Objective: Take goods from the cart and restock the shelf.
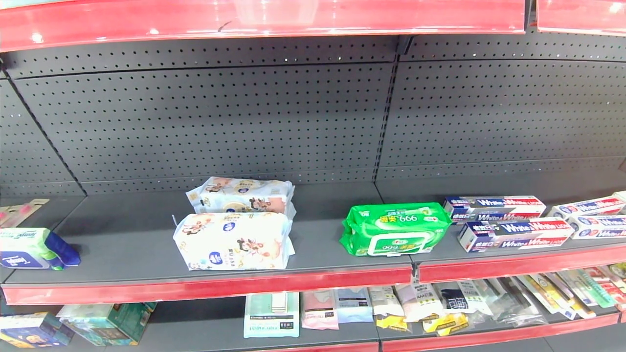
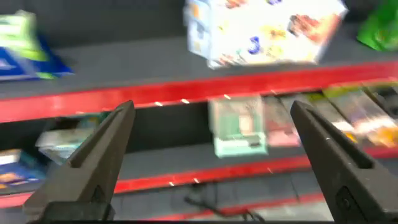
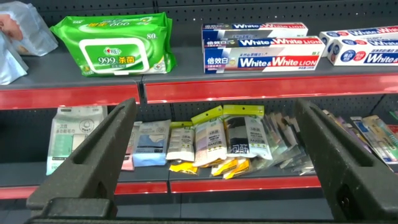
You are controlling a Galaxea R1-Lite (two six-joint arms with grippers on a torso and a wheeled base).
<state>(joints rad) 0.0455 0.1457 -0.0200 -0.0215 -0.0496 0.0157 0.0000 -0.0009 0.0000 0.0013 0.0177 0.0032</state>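
Head view: the long grey metal shelf with red front strip [image 1: 127,244] carries two white cartoon-printed soft tissue packs [image 1: 234,240] mid-board, a green plastic wet-wipe pack [image 1: 394,229] to their right, then stiff white toothpaste cartons [image 1: 513,233]. The packs look light, squashy and slick, best pinched across the narrow sides. Left gripper [image 2: 212,107] and right gripper [image 3: 217,104] hang empty, jaws spread.

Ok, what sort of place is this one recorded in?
Likely a shop aisle: a shelf with red front rails and a pegboard back, stocked with a green wet wipes pack and toothpaste boxes.
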